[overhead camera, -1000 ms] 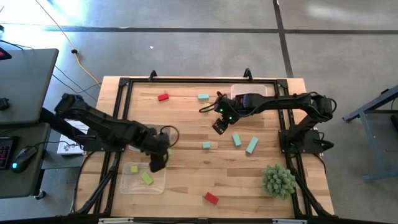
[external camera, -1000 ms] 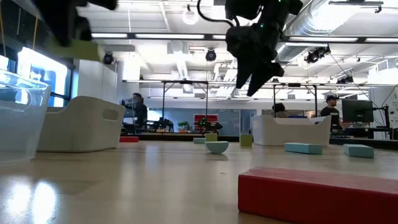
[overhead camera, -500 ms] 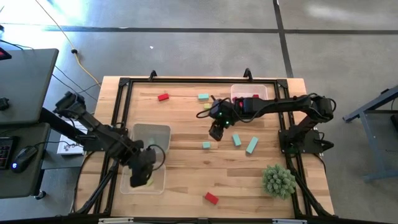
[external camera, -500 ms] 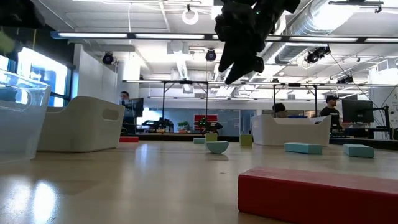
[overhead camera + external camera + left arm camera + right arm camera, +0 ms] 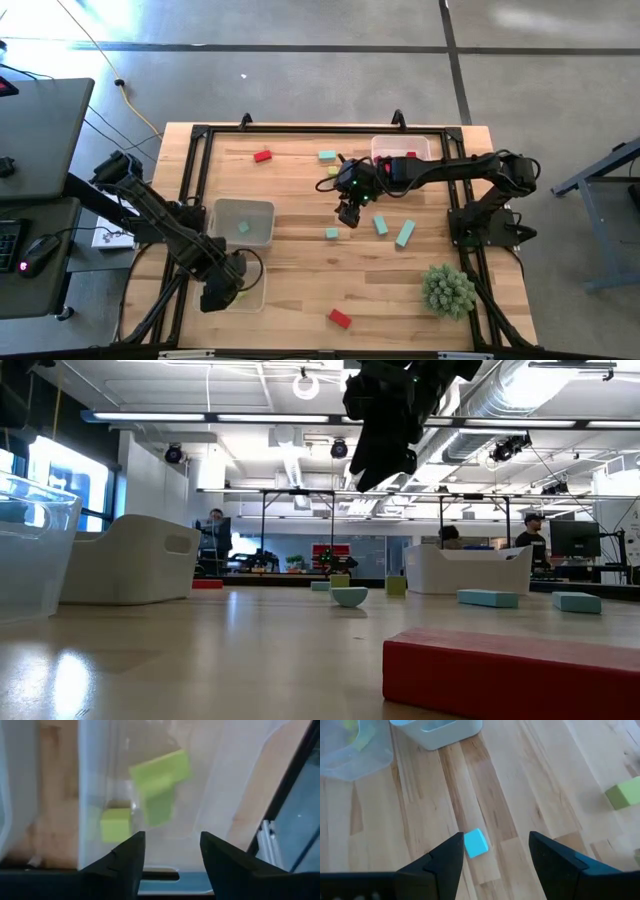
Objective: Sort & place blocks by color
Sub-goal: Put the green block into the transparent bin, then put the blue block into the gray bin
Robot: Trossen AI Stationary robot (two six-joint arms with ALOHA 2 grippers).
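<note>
High view, surroundings: plant ball point(image 5: 447, 289) at 4 o'clock, one clear tray, two whitish bins.
Left gripper point(image 5: 222, 290): fingers spread, empty, over the near tray holding yellow-green blocks point(image 5: 159, 776).
Right gripper point(image 5: 350, 212): fingers spread, empty, above a teal cube point(image 5: 475, 843) at table centre.
Red bar point(image 5: 340, 318): 6 o'clock edge.

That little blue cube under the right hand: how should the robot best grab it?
Probably straight down from above, closing on two opposite flat sides. The blue cube lies flat on the bare table with nothing touching it, and the right hand already hangs open just above and beside it, fingers wide enough to straddle it. Turning the wrist to square up with its faces may help.
</note>
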